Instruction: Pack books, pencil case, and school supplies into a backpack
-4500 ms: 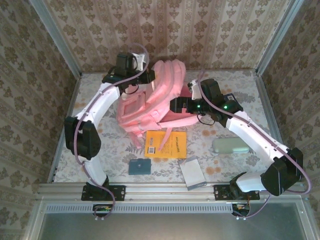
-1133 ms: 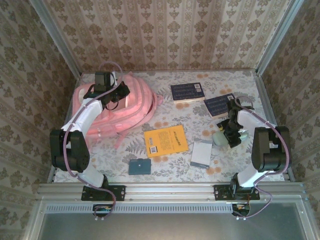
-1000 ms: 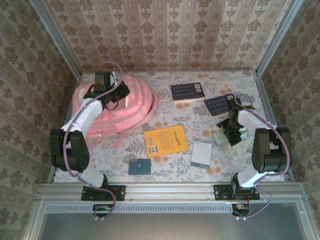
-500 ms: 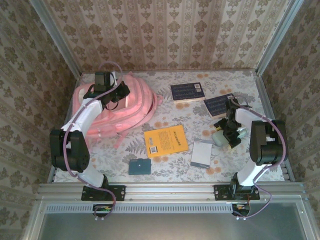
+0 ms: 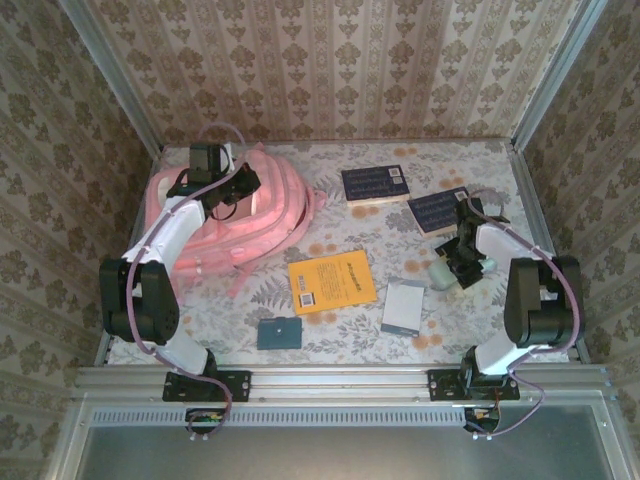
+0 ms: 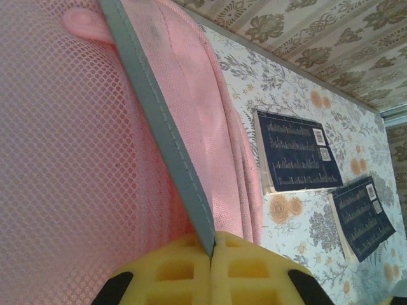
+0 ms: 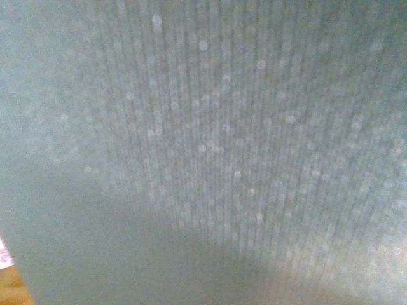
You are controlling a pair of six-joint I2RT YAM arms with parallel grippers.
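Note:
The pink backpack (image 5: pixel 262 205) lies at the table's back left; its mesh (image 6: pixel 76 146) shows close up. My left gripper (image 5: pixel 235 195) (image 6: pixel 212 244) is shut on a grey strip (image 6: pixel 162 124) of its edge. The pale green pencil case (image 5: pixel 440 273) (image 7: pixel 203 127) lies at the right. My right gripper (image 5: pixel 463 263) is directly over it and its fingers are hidden. The orange-yellow book (image 5: pixel 332 282) lies mid-table. Two navy books (image 5: pixel 375 184) (image 5: pixel 438 211) lie behind it, also in the left wrist view (image 6: pixel 296 152) (image 6: pixel 364 216). The school supplies are a teal rectangle (image 5: pixel 279 332) and a silver-grey one (image 5: pixel 404 307).
Patterned walls and metal posts (image 5: pixel 545 80) close in the table on three sides. A metal rail (image 5: pixel 330 378) runs along the near edge by the arm bases. Bare floral tabletop (image 5: pixel 340 235) separates the backpack from the books.
Several seconds ago the left arm held the backpack at mid-table; it now lies at the left. Over the last second the right arm shifted slightly above the pencil case. The left arm stayed nearly still.

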